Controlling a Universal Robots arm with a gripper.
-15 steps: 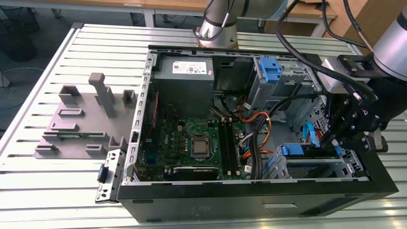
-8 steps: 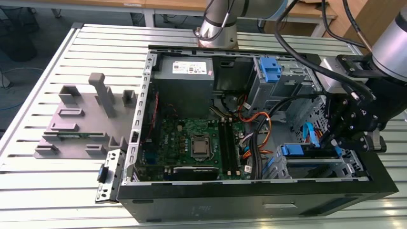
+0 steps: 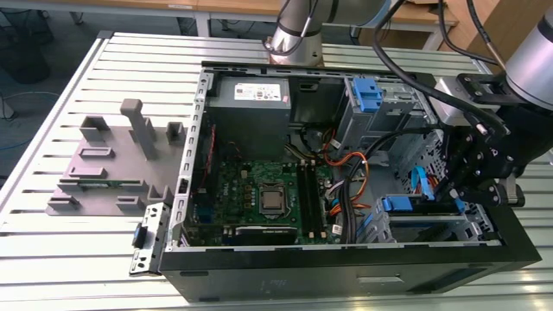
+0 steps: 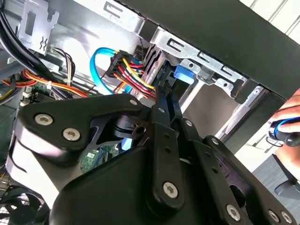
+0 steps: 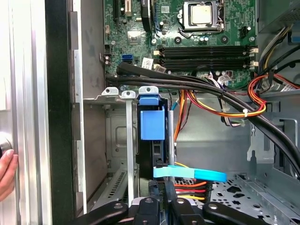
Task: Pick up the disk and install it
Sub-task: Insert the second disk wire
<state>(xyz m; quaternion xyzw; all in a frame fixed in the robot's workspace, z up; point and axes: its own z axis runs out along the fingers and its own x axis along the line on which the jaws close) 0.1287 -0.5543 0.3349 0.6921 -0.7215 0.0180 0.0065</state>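
First wrist view puts my gripper [image 5: 161, 206] just behind the disk [image 5: 152, 140], already seated in its bay [image 5: 105, 140]; the fingers are nearly shut.

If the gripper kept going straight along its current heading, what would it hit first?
Most likely the disk with its blue tab, standing edge-on in the drive cage, straight ahead of the gripper in the first wrist view. Depth is unclear.

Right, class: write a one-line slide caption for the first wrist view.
Robot hand at the drive cage of an open computer case, the blue-tabbed disk standing in its slot below the motherboard.
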